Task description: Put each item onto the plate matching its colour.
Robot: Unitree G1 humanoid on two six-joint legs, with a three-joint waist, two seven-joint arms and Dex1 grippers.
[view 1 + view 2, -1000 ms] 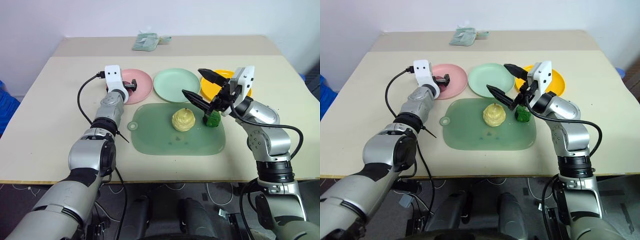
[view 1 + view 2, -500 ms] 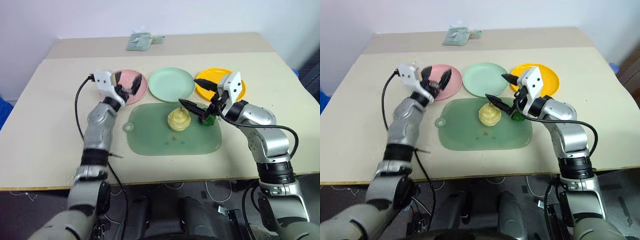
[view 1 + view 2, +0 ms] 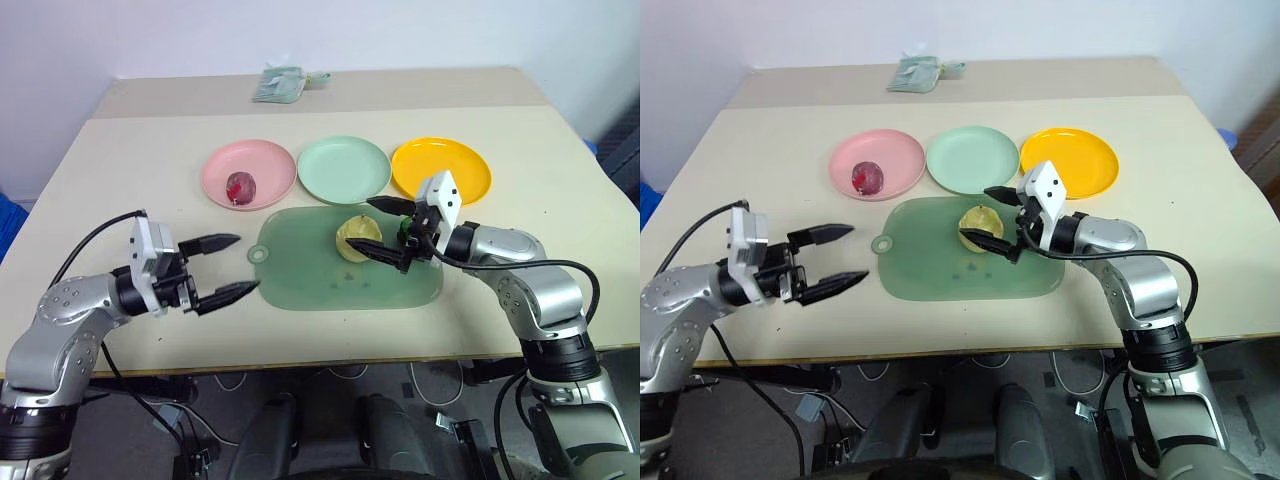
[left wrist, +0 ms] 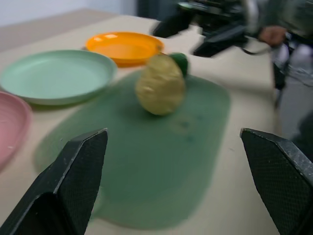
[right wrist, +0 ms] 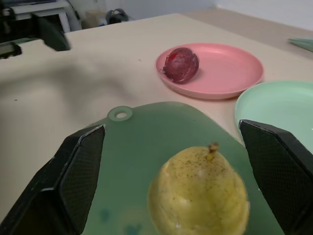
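Left gripper hovering over bare table left of the mat, fingers spread wide, gripping nothing. Red fruit sitting on the pink plate. Green plate lying between pink and yellow plate. Yellow fruit sitting on the mat, right gripper spread around it, not pinching. Green ball lying just right of the yellow fruit.

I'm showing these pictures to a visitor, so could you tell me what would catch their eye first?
Three plates in a row, pink, mint and orange, with a red fruit on the pink one. In front, the open right gripper brackets a yellow fruit on a green mat.
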